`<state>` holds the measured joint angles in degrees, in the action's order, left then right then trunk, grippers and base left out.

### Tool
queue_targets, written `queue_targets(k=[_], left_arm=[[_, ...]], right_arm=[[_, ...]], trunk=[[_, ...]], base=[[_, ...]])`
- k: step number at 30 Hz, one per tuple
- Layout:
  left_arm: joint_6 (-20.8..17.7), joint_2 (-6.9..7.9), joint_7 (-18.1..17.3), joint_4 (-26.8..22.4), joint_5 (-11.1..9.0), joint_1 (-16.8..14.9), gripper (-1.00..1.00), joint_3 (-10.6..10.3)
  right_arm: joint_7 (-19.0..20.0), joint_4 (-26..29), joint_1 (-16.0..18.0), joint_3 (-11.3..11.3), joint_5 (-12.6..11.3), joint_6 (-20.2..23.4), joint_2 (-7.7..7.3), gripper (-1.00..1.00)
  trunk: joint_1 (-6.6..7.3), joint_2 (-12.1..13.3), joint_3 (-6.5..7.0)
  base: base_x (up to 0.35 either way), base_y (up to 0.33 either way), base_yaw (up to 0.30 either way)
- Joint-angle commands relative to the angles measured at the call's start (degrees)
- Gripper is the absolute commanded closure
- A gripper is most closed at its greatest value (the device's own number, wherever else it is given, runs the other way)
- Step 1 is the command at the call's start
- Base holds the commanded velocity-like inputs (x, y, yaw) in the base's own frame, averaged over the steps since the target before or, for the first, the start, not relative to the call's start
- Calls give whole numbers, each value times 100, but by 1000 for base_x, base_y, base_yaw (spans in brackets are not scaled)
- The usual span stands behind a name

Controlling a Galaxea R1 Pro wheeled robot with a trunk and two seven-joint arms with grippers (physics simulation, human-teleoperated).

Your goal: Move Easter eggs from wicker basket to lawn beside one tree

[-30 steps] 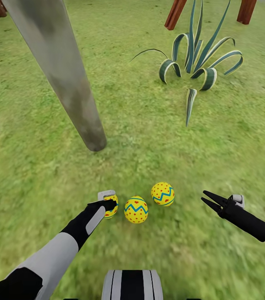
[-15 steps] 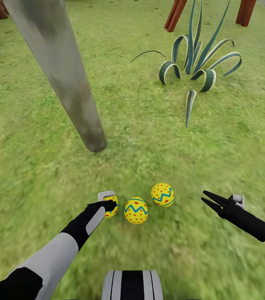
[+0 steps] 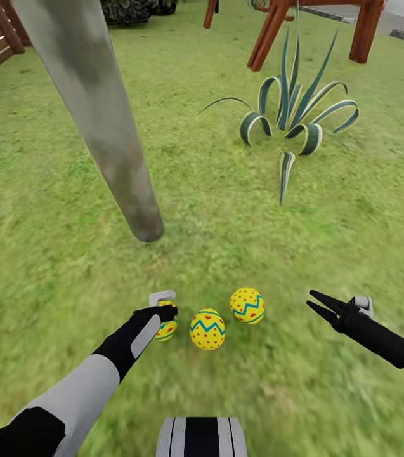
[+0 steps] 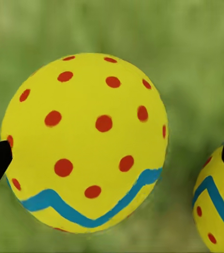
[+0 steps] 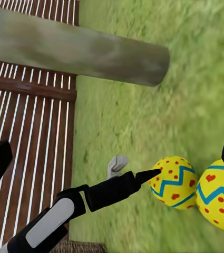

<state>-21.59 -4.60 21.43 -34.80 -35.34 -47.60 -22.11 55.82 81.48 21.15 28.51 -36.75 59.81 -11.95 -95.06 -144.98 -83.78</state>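
lawn (image 3: pixel 56 254) by tree (image 3: pixel 100 120) | three Easter eggs (image 3: pixel 207 329) rowed, orientation unclear | left gripper (image 3: pixel 166 315) spread astride one | right gripper (image 3: pixel 314 303) parted, empty

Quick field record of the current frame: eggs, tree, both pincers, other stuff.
eggs: three on the lawn, in a loose row near the trunk base: left egg, middle egg, right egg
tree: trunk meets the grass just beyond the eggs
left pincer: at the left egg, fingers apart either side of it
right pincer: open, empty, right of the eggs
other: striped plant
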Motion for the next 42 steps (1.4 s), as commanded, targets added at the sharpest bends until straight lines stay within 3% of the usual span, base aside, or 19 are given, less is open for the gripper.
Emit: queue_targets(k=[1,9,19,30,42], left_arm=[[-10,6,54,-9,-61,-3,-100,-30],[-12,3,54,-14,-61,-4,-100,-30],[-15,4,60,-9,-61,-4,-100,-30],[-97,3,101,20,-67,-4,-100,-20],[-662,3,131,34,-94,-6,-100,23]], right_arm=[[30,0,3,6,23,19,0,-100],[30,0,3,6,19,19,0,-100],[31,0,3,6,22,19,0,-100],[32,0,3,6,26,19,0,-100],[32,0,3,6,26,19,0,-100]], trunk=[[3,0,19],[3,0,19],[29,14,241],[32,15,263],[62,31,529]], base=[[0,0,0],[0,0,0],[0,0,0],[0,0,0],[0,0,0]])
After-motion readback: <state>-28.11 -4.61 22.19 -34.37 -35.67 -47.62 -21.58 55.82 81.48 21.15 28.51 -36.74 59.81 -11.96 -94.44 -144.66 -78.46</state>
